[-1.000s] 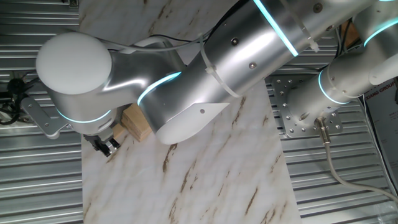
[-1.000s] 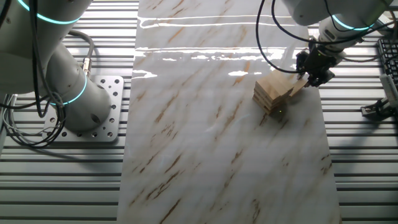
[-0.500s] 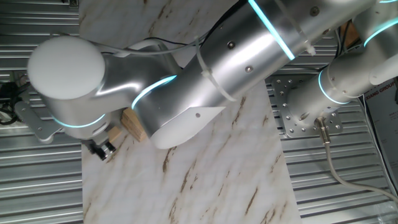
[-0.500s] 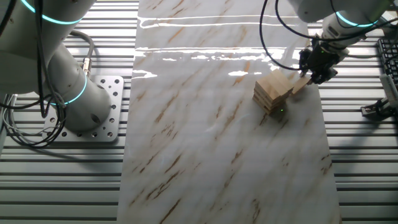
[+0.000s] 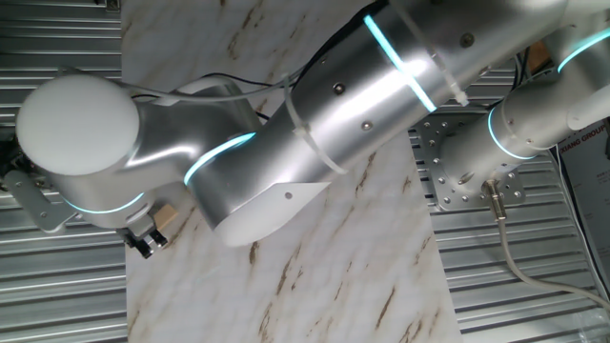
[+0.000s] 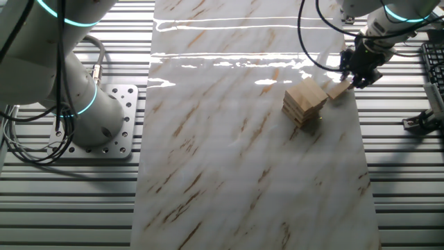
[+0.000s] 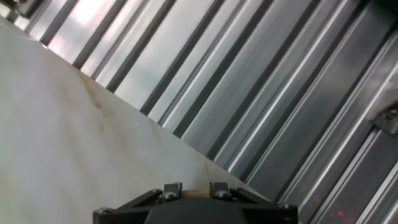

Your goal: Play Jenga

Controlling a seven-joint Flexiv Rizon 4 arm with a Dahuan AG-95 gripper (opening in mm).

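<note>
With the jaws of the gripper [image 6: 357,75] pinching one wooden block [image 6: 338,89] just beside the Jenga stack [image 6: 304,102] near the marble tabletop [image 6: 229,153] edge, a slipping grip could drop the block off it.

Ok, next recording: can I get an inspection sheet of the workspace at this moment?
Surface: marble-patterned board on ribbed metal table.
Job's things: Jenga stack standing near the board's edge; one block drawn clear of it.
Clutter: nothing seen.
Grippers: gripper closed on that block's outer end, beside the stack.
Cables: black cables by the arm base; another loops above the gripper.
Surroundings: keyboard at the frame edge.
</note>
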